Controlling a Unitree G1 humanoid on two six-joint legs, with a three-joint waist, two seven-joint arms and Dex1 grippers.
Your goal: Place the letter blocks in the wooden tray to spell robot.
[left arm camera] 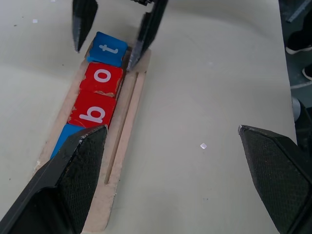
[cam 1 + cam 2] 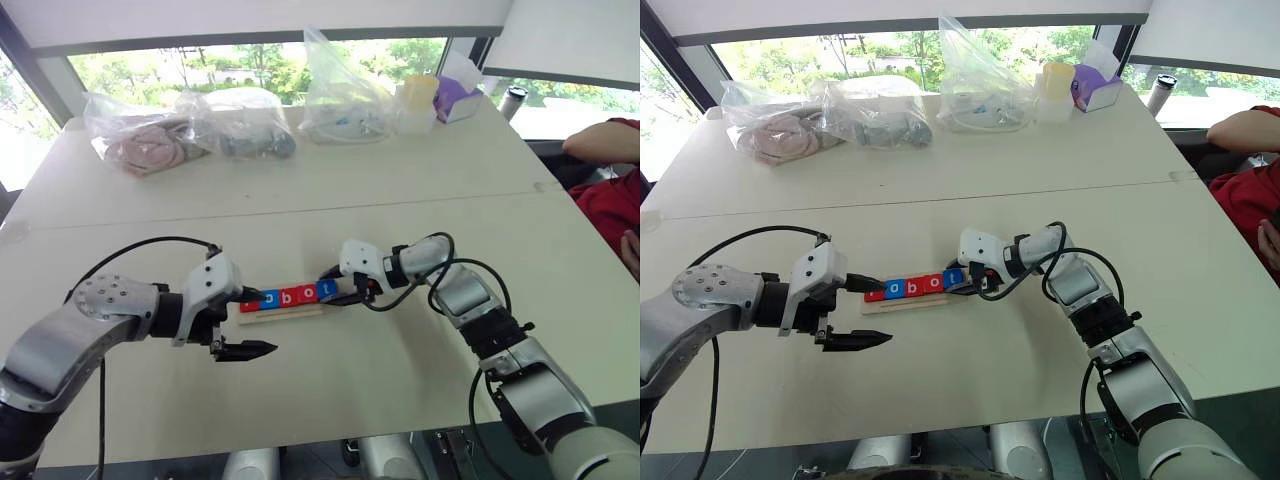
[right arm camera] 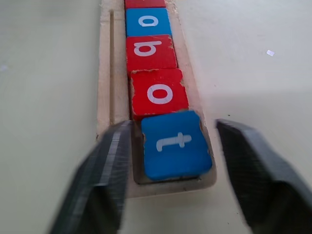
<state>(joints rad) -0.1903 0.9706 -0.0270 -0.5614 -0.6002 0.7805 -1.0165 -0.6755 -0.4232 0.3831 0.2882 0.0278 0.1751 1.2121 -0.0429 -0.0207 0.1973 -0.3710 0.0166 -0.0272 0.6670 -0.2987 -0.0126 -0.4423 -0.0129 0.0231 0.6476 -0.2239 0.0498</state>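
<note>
Letter blocks sit in line as the robot's right gripper spreads over the final "t".

Left gripper (image 2: 247,350) hovers with its two black fingers spread wide and empty, just beside the near-left end of the wooden tray (image 2: 290,315), whose long axis runs away from it toward the other arm. Between the two grippers, the letter blocks (image 3: 157,68) lie flat in the tray's slot, a blue "o", red "b", red "o" and blue "t" legible; the block at the far left end is mostly hidden. Right gripper (image 3: 173,161) is the nearer to the t block (image 3: 176,145), its parted fingers straddling the tray's end on either side of it, pinching nothing. The word looks complete; a clean withdrawal along the tray's axis seems all that remains.
</note>
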